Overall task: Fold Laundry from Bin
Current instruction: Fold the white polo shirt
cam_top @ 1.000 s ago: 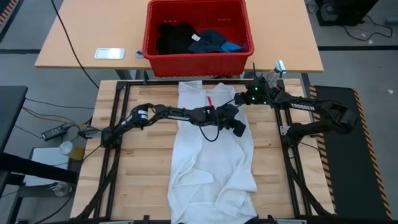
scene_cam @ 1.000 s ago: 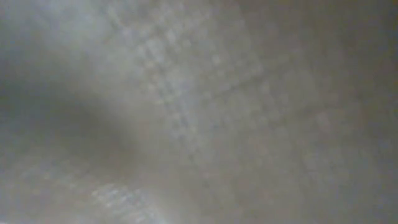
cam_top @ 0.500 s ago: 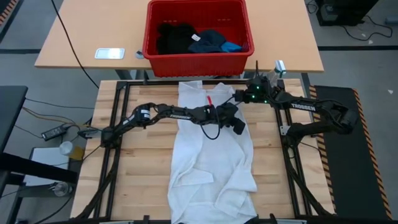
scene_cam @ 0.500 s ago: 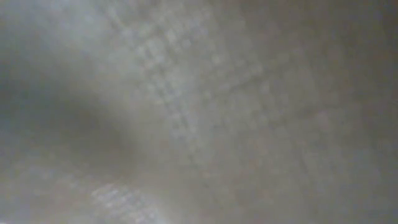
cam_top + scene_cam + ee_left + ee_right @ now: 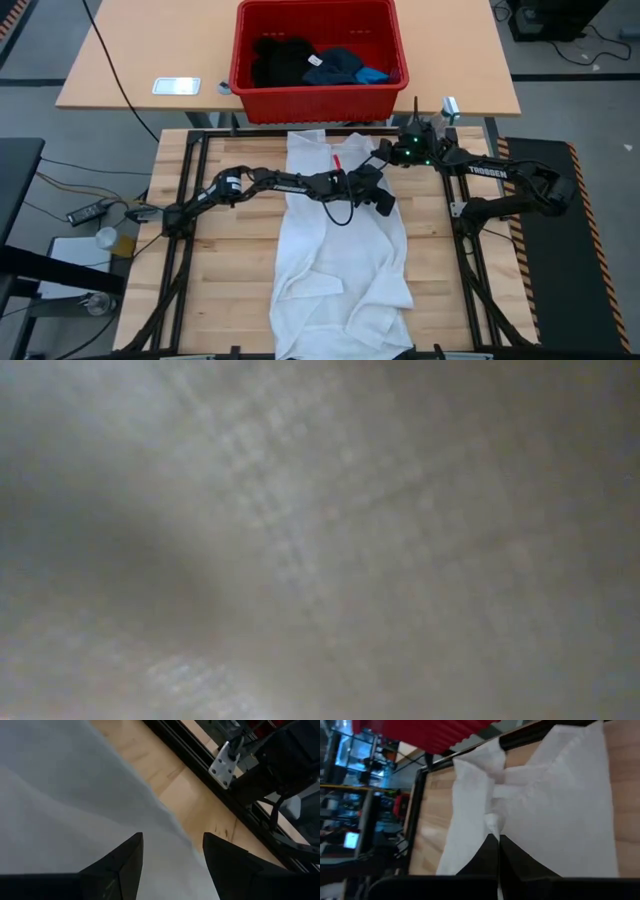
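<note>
Two grippers work the large white garment [image 5: 340,250] at frame centre: the right gripper [image 5: 498,838], shut on its far edge, should keep tension while the left gripper [image 5: 172,852], open over the cloth, smooths outward along the wooden table [image 5: 230,280], below the red bin [image 5: 318,85] at top.

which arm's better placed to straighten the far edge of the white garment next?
Probably right. The right gripper is already shut on a pinch of the white garment near its far edge, by the bin. The left gripper hangs open over the garment's right edge, mid-table, holding nothing.
</note>
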Robot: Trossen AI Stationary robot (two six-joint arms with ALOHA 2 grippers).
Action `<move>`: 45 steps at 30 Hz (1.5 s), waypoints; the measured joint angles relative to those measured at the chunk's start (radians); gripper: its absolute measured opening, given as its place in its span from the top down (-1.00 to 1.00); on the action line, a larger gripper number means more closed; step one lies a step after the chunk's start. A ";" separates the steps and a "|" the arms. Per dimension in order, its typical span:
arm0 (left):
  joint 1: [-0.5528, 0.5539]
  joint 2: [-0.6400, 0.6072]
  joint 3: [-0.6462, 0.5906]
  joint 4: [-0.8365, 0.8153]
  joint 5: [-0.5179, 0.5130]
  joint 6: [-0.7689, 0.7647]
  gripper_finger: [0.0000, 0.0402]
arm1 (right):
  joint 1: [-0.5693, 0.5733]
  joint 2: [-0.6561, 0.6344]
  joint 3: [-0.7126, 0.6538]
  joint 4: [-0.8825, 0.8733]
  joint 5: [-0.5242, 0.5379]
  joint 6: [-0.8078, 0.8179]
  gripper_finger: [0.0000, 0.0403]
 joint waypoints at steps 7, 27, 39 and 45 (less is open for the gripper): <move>0.009 0.000 0.000 0.005 0.050 0.003 -0.03 | -0.005 0.001 -0.001 0.039 -0.076 -0.054 0.98; 0.030 -0.035 -0.001 -0.063 0.097 0.001 0.99 | -0.007 0.001 -0.001 0.041 -0.094 -0.113 0.98; 0.048 -0.169 0.000 -0.443 0.092 0.239 1.00 | -0.007 0.000 -0.001 0.049 -0.075 -0.103 0.98; 0.070 -0.200 -0.001 -0.607 0.097 0.350 1.00 | 0.020 0.005 0.000 0.077 -0.001 -0.101 0.98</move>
